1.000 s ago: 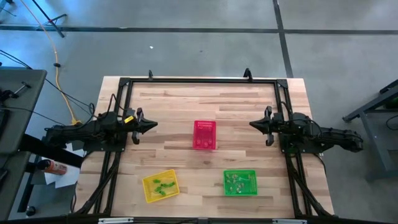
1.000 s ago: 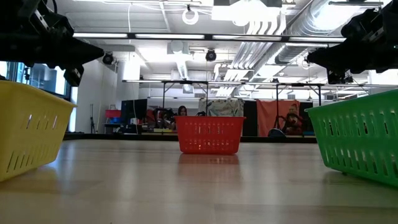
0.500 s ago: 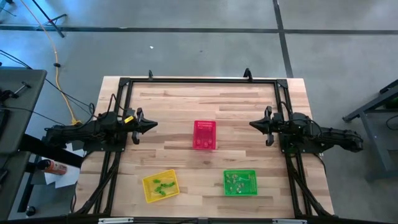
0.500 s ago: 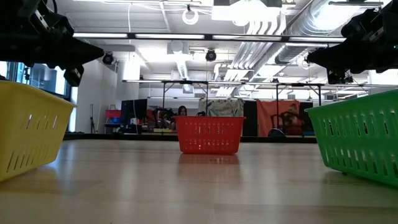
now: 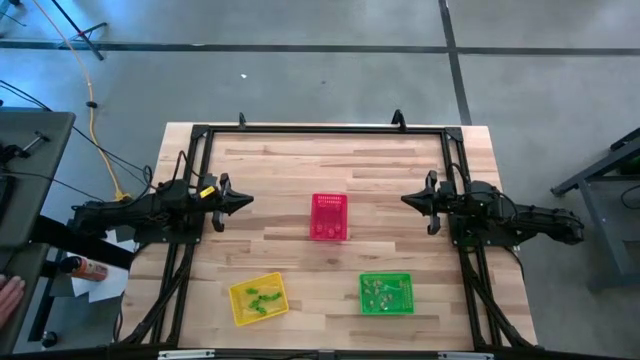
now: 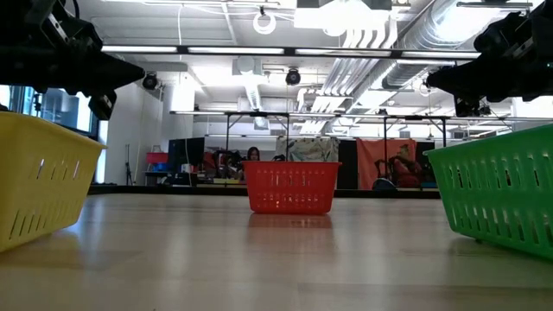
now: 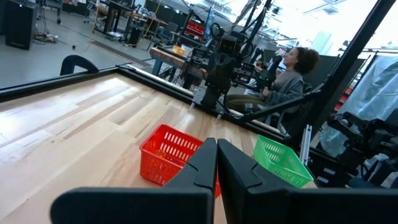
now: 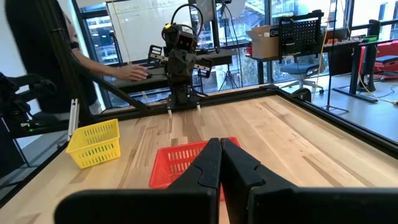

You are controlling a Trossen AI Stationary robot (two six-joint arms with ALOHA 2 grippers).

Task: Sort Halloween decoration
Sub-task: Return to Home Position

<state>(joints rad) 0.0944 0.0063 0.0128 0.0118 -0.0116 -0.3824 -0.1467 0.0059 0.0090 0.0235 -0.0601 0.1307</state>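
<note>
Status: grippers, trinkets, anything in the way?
Left gripper, right gripper shut, empty, at table sides. Trinkets in yellow basket, green basket. Red basket contents unclear. Nothing blocking.

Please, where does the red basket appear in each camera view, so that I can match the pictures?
High view: red basket at the centre of the table, between the left gripper and the right gripper.
Low view: red basket at centre, far across.
Left wrist view: red basket just beyond that arm's fingers.
Right wrist view: likewise.
Landmark: the green basket, in all but the right wrist view, which shows the yellow basket.
</note>
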